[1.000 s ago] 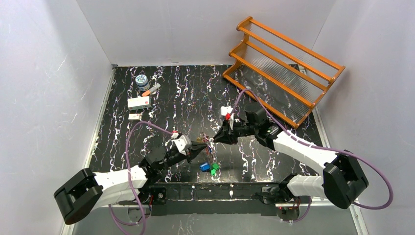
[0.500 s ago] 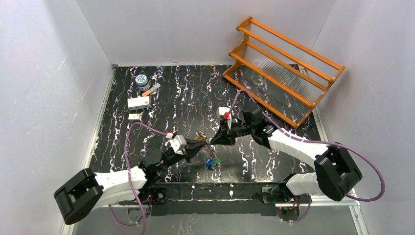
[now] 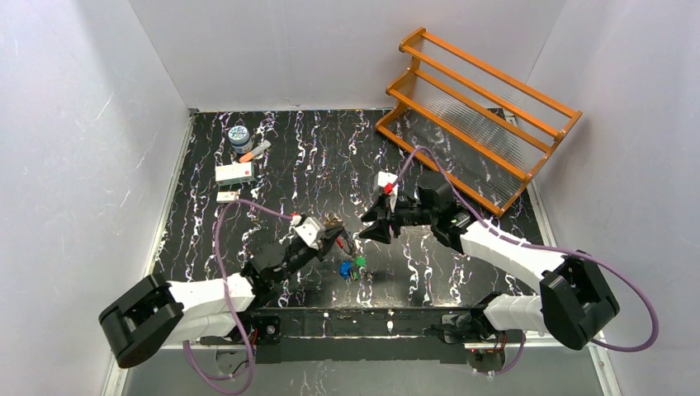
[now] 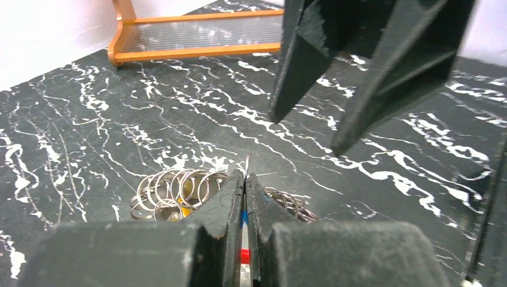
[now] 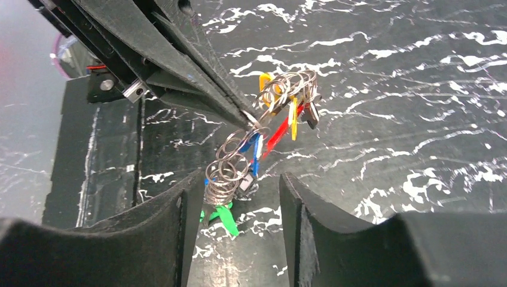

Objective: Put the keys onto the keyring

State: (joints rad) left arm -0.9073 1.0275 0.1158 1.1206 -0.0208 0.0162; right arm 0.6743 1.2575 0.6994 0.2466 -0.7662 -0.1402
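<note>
Fingers: my left gripper (image 4: 245,179) clamps thin silvery wire keyring (image 5: 230,170); right gripper (image 5: 239,191) agape, two o'clock. Likely threading; next, grasp key.

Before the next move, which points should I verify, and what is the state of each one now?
1. Grip of left pincer on the keyring wire: ok, shut on it.
2. The right pincer open: ok.
3. A key in the right pincer, ready to thread: not ok, it is empty.
4. Coloured tags hanging free of the table: cannot tell.
5. Open end of the keyring wire in sight: cannot tell.
</note>
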